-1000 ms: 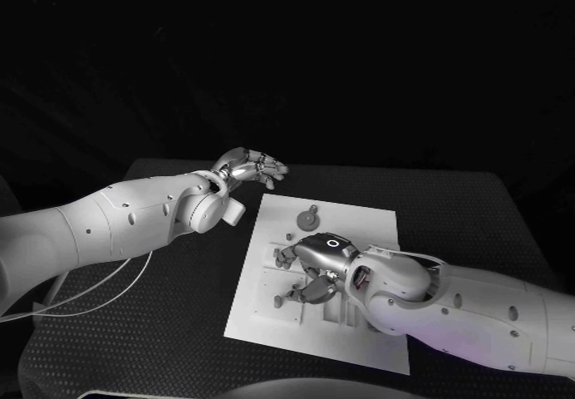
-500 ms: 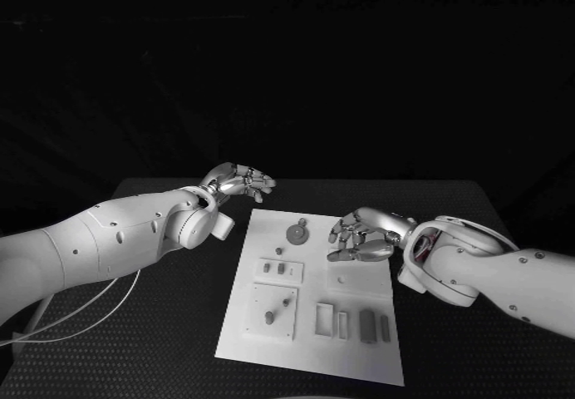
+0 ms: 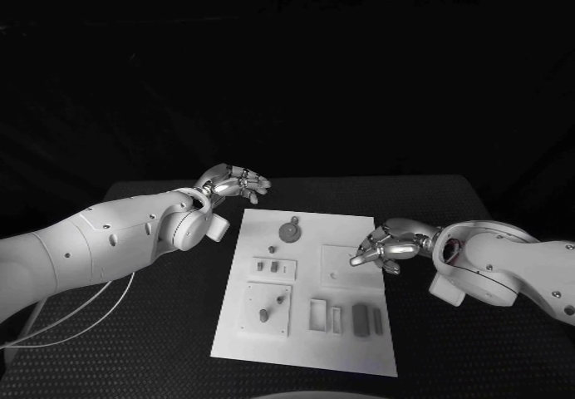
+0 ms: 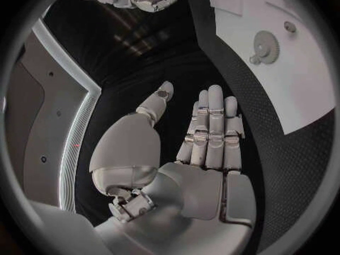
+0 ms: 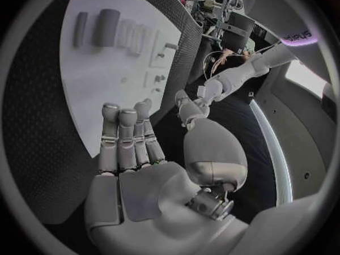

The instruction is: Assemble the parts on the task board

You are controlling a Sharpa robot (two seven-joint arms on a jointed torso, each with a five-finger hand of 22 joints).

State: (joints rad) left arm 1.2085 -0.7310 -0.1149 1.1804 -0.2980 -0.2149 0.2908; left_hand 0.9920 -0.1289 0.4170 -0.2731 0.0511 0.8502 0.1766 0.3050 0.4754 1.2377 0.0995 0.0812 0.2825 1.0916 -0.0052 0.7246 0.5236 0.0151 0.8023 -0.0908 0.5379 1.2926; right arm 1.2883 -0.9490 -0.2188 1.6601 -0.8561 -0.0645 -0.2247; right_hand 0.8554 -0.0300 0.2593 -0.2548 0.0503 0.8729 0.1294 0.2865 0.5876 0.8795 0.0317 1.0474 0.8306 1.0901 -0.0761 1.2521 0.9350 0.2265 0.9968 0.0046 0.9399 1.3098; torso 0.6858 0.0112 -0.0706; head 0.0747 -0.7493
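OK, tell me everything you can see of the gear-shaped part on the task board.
The gear-shaped part is a small grey toothed disc with a raised hub, lying flat near the far end of the white task board. A separate small round part stands against its rim. It looks like plastic. Neither hand touches it; the left wrist view shows it too.

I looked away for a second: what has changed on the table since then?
The right hand lifted off the middle of the task board and drew back to its right edge, holding nothing. The left hand stayed beyond the board's far left corner, fingers empty.
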